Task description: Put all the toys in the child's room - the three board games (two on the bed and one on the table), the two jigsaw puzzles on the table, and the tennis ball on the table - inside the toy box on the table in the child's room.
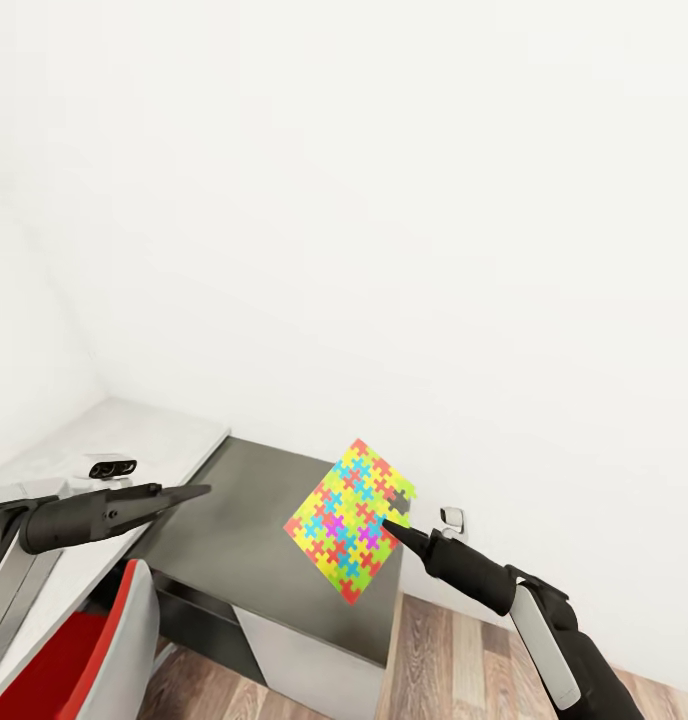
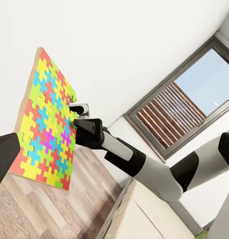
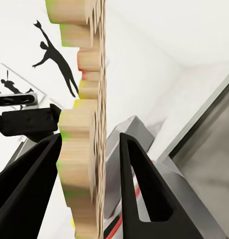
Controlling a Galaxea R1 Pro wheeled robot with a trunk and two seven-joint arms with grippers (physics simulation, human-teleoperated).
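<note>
Right claw (image 1: 396, 527) clamped on the edge of a jigsaw puzzle (image 1: 352, 520), one black finger (image 3: 139, 191) on each face. Held tilted in the air above the dark grey part of the table (image 1: 246, 515), well clear of it. Thin slab: interlocking yellow, red, green and blue pieces on the front, pale wood-like layered edge, uneven outline. Left claw (image 1: 199, 491) apart to the side over the light grey part; wide open. White walls, wood-plank floor (image 1: 454, 650), grey-framed window (image 2: 184, 104).
</note>
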